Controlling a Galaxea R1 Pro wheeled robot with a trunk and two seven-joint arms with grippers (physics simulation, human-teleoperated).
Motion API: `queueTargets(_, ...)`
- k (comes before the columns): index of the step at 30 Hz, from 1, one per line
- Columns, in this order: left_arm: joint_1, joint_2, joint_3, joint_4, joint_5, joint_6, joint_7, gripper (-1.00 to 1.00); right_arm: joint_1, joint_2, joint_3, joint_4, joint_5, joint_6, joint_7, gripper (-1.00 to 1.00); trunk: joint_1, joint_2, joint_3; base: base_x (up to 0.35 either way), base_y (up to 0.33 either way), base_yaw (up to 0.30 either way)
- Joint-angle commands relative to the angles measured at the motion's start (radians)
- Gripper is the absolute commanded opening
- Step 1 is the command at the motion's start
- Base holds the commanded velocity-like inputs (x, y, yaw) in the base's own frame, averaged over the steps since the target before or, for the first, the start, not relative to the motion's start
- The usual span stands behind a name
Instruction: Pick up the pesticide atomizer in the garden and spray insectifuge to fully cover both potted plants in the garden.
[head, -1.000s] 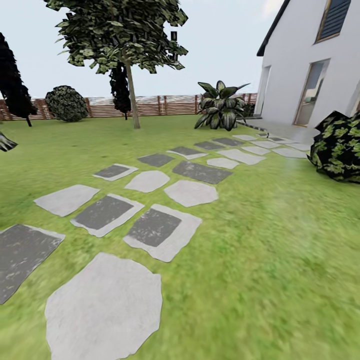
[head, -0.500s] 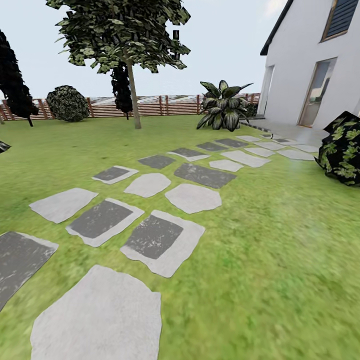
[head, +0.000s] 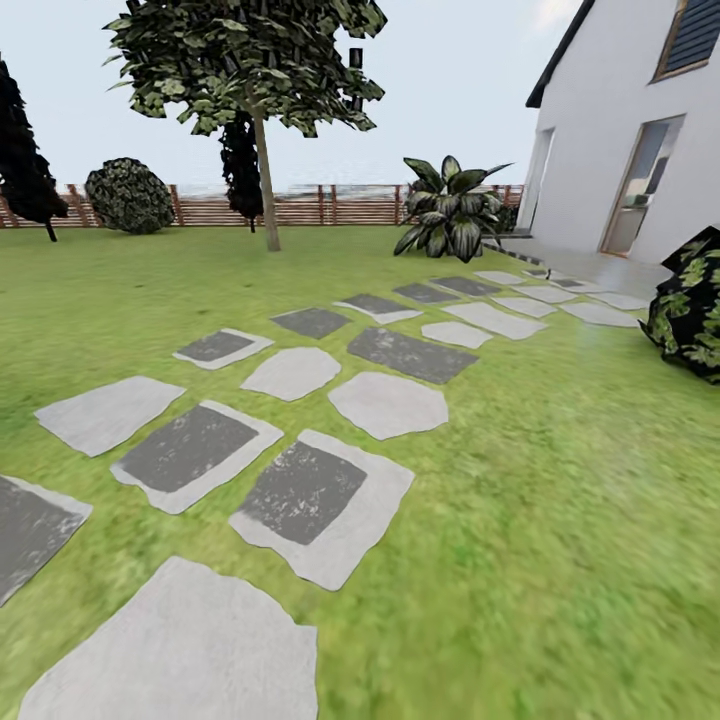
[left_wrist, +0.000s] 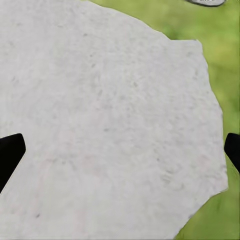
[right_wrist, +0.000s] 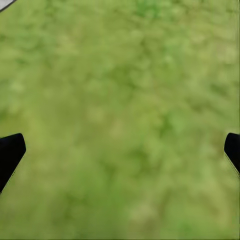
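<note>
Both hands spread, empty: left hand (left_wrist: 120, 150) over a pale stepping stone (left_wrist: 100, 120), right hand (right_wrist: 120, 150) over lawn (right_wrist: 120, 100). I'd expect the atomizer light, slick; grip mid-body.

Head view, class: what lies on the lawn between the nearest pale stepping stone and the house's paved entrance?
In the head view, a double trail of pale and dark stepping stones crosses the lawn toward the house.

Pale and dark grey stepping stones (head: 300, 490) run across a green lawn (head: 560, 520) toward a white house (head: 620, 130) with a glazed door (head: 640, 185). A leafy tree (head: 245, 60) stands before a brown slatted fence (head: 300, 208), with a round bush (head: 128, 195) nearby. A broad-leaved shrub (head: 450, 210) grows beside the paved entrance.
</note>
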Motion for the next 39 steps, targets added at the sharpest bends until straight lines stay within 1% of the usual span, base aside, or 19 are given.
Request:
queueTargets(1,0.0,0.0,0.002,0.001,-0.002,-0.003,0.0,1.0,-0.001,0.0,-0.001,0.001,0.001,-0.003,0.0,1.0,0.0,0.0,-0.001,0.339,0.0,0.0)
queueTargets(39,0.001,0.0,0.002,0.0,-0.002,-0.004,0.0,1.0,-0.001,0.0,0.007,-0.001,0.001,-0.001,0.004,1.0,0.0,0.0,-0.001,0.339,0.0,0.0)
